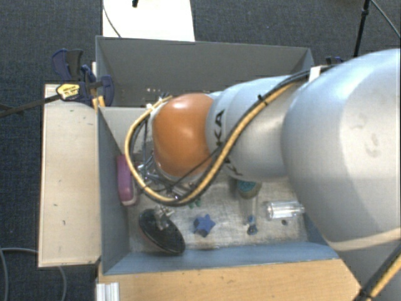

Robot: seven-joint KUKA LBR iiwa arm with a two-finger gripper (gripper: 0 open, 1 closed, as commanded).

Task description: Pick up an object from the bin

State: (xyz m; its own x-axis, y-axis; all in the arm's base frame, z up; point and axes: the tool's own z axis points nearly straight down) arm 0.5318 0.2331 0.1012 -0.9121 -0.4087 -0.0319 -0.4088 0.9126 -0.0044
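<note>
The thing nearest below the gripper (163, 209) is a black disc-shaped object (160, 232). It lies on the floor of the bin (207, 253), in the corner at the view's lower left, close to the near wall and just clear of the left wall. It shows as a dark oval whose long axis runs from upper left to lower right, with what may be a short stub at its upper end, pointing up toward the wrist. It is judged rigid, light and not fragile, and its smooth dark face is likely to slip. A hold across the thin rim, or on the stub if that belongs to it, appears the soundest. The gripper hangs beneath the arm's orange cover (182, 133) and its looped cable (244, 127), directly above the disc's upper end. Whether it is open or closed, or touching the disc, cannot be told, and nothing is seen held. A purple oblong piece (125, 179) lies along the left wall, just beyond the disc. A small blue piece (203, 224) lies beside the disc toward the middle of the near wall. A teal cup-like item (247, 187) and a clear plastic cylinder (285, 210) lie well apart toward the right side.
</note>
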